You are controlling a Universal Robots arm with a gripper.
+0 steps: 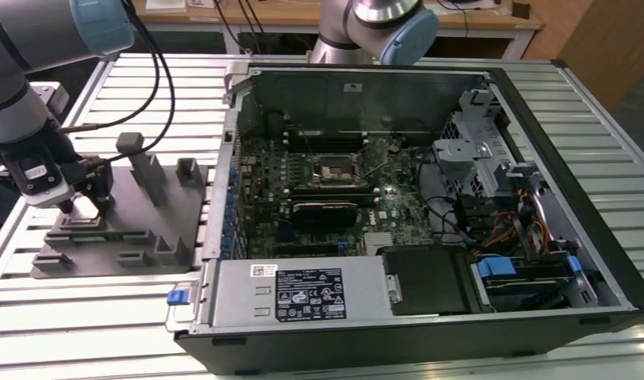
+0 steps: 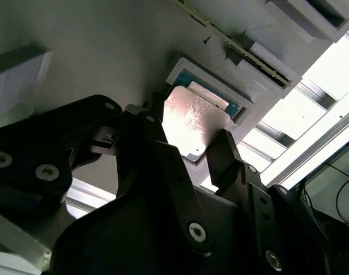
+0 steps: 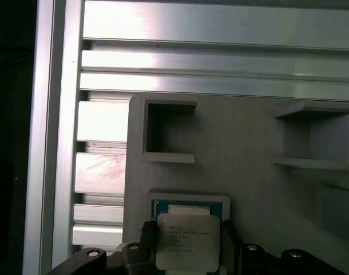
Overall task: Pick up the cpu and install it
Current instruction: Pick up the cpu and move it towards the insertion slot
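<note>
noted gripper [image 2: 191, 137] closing around cpu [image 3: 187, 240] edges, holder [image 3: 249, 149] just beneath; narrow hold to come, could slip or tilt if jolted.

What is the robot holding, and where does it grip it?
Nothing yet; the jaws are closing at two opposite edges of the cpu, still in its recess in the grey block.

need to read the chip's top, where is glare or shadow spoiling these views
Second wrist view: glare whitens the cpu top, the table slats are blown out, and the end effector is a dark silhouette; first wrist view: the cpu is evenly lit with its top clear, slats bright; exterior view: glare whitens the cpu top, slats bright.
</note>
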